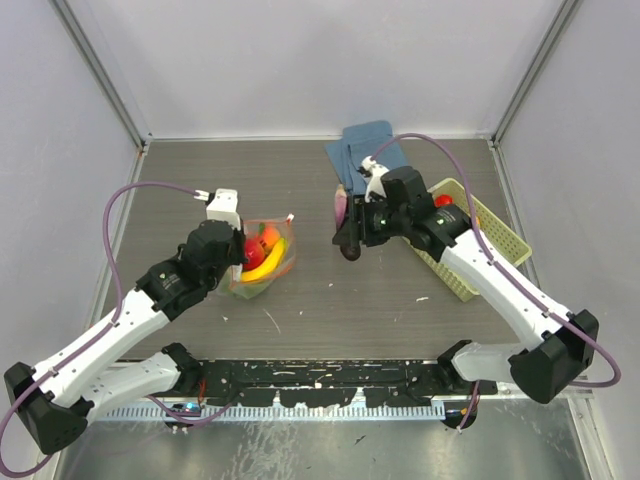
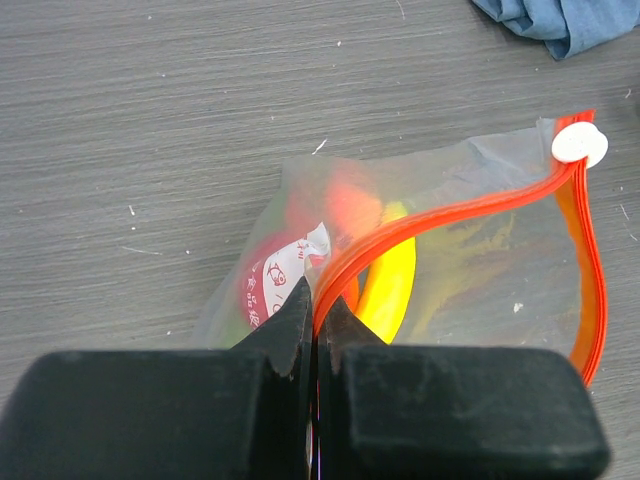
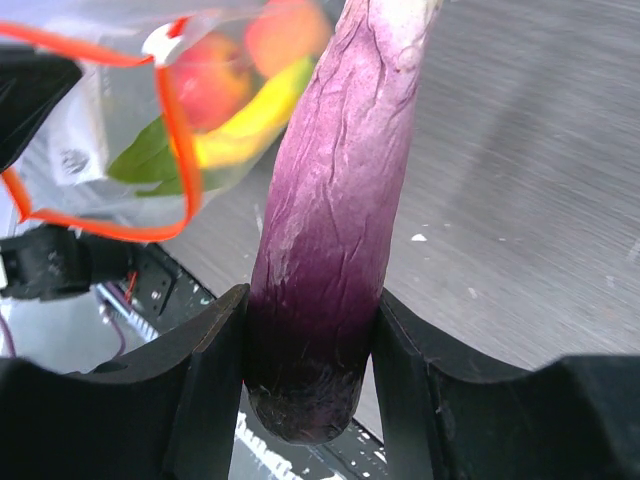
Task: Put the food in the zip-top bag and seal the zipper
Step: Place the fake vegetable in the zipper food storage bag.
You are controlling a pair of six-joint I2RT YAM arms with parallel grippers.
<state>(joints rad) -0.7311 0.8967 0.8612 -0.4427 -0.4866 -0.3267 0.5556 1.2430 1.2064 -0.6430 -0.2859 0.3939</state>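
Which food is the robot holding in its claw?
The purple eggplant, pinched by the right gripper. The yellow banana and red fruit sit inside the clear bag, not in any claw.

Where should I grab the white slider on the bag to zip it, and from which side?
Probably pinch the slider across its sides, straddling the zipper, coming from the right. It sits at the strip's free end, farthest from the left pincer clamping the other end.

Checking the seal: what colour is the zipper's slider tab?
The slider tab is white, on the orange-red zipper; clearest in the left wrist view.
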